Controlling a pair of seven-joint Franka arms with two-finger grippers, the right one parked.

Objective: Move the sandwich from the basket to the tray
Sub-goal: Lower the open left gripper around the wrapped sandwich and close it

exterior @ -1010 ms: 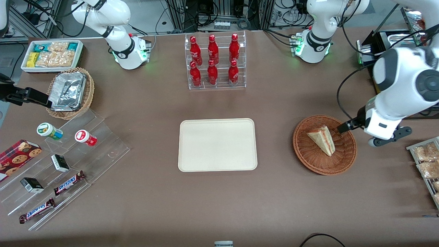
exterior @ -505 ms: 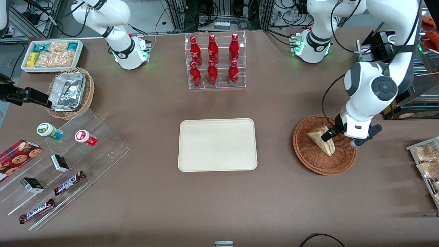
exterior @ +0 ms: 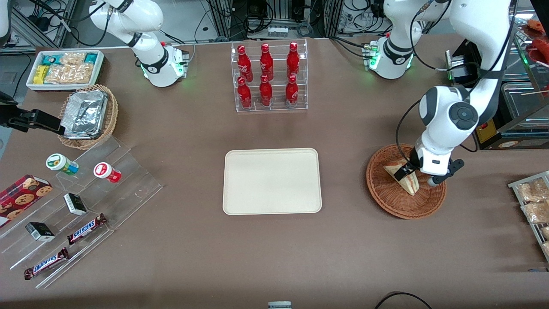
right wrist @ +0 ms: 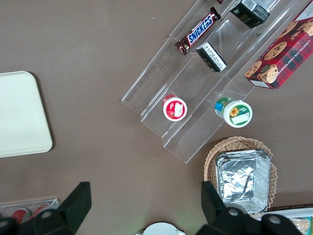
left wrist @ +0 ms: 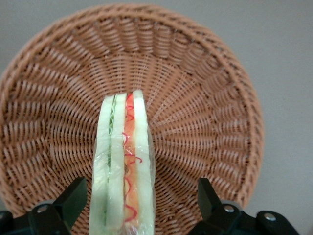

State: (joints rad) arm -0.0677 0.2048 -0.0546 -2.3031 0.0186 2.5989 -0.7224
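1. The sandwich (exterior: 404,177) lay in the basket (exterior: 388,197), standing on edge so that its red and green filling edge faced up toward the wrist camera; nothing of it had reached the tray (exterior: 272,180).
2. The left gripper (left wrist: 142,200) hung low over the basket with its fingers (left wrist: 73,198) apart, one on each flat bread side of the sandwich (left wrist: 124,166), and a visible gap showed between each finger and the wrapping.
3. I judged the task to be at its first step: the approach looked nearly finished, while the closing, the lift, the carry and the set-down were all left to do.
4. The basket (left wrist: 239,98) was shallow, so its woven rim seemed unlikely to block the fingers, though a lift would need to clear that rim before any sideways travel.
5. The tray sat well apart from the basket, toward the parked arm's end, and it held nothing.
6. The brown surface (exterior: 343,180) between basket and tray was bare, so the carry path looked open.
7. The rack of red bottles (exterior: 268,77) stood farther from the front camera than the tray, well off a straight line between basket and tray.
8. The tray's rim was low, so a modest descent should do for the release.
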